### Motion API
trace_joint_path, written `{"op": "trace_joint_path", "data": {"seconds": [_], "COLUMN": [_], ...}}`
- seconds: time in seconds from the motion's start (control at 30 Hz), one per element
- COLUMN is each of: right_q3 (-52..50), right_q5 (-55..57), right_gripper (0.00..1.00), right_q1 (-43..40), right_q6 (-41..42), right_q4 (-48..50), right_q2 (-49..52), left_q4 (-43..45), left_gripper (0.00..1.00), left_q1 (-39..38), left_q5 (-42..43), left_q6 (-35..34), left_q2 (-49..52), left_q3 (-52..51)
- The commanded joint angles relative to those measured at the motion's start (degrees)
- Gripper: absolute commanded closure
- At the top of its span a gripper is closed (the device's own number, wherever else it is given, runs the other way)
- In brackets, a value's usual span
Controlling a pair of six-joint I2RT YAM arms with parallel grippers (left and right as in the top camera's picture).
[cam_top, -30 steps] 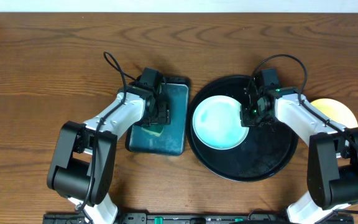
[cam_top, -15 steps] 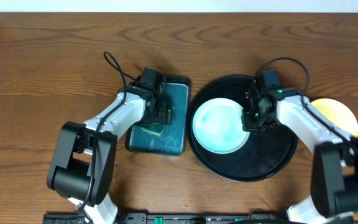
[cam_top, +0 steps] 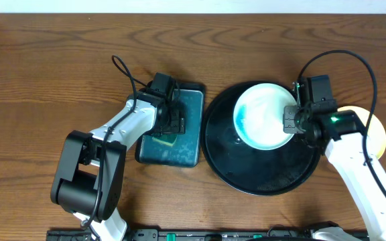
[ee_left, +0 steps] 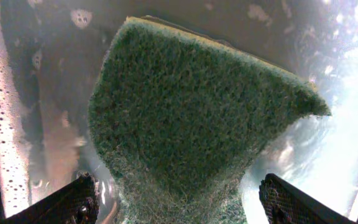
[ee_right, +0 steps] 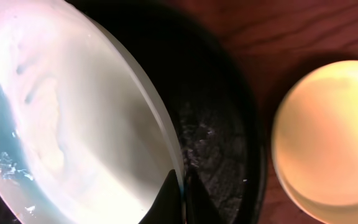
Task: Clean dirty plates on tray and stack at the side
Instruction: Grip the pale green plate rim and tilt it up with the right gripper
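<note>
1. Right claw [ee_right: 178, 200] is pressed together on the rim of the pale mint-white plate [cam_top: 263, 115], pinching its right-hand edge. The plate looks tilted, and its far edge reaches over the back rim of the round black tray [cam_top: 260, 177].
2. Left claw [cam_top: 173, 120] stands spread wide over the teal tray [cam_top: 186, 150] and grips nothing. The green-faced sponge [ee_left: 197, 112] lies in that wet, soapy tray, just under and between the fingers. Whether it touches them I cannot tell.
3. Yellow plate [cam_top: 375, 127] rests on the table [cam_top: 45, 67] just right of the black tray, outside its rim. In the overhead view the right arm partly hides it. In the right wrist view its face shows no teal marks, so I judge it cleaned and the start of the stack.
4. On the held plate a teal smear runs along the left side under a wet film. The middle looks pale and clear, but I judge the plate still to be wiped.
5. Apart from that plate, the black tray shows only wet flecks, so the tray is nearly emptied.
6. Only two plates show. A third may lie under the yellow one, but the views do not settle it.
7. What seems left is to wipe the held plate with the sponge, set it down on the yellow one and let go.
</note>
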Motion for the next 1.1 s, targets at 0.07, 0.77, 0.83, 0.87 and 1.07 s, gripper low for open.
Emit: {"op": "trace_joint_path", "data": {"seconds": [0.07,0.77,0.83,0.87,1.07], "right_q3": [0.0,0.1,0.1,0.1,0.1], "right_q5": [3.8,22.3,26.6,29.8,42.7], "right_gripper": [0.99,0.99,0.99,0.99,0.99], "right_q1": [1.3,8.0,10.3,11.8,18.4], "right_q6": [0.3,0.3,0.3,0.3,-0.9], "right_q4": [-1.0,-0.4,-0.2,0.0,2.0], "right_q2": [-0.9,-0.9,-0.9,-0.9,-0.9], "left_q4": [-0.7,-0.7,-0.7,-0.7,-0.7], "left_gripper": [0.16,0.16,0.16,0.16,0.16], "left_q1": [0.3,0.3,0.3,0.3,0.3], "left_q5": [-0.5,-0.5,-0.5,-0.5,-0.5], "left_q6": [-0.1,-0.2,-0.2,-0.2,-0.2], "left_q2": [2.9,2.9,2.9,2.9,2.9], "left_q3": [-2.3,-2.3,-2.3,-2.3,-2.3]}}
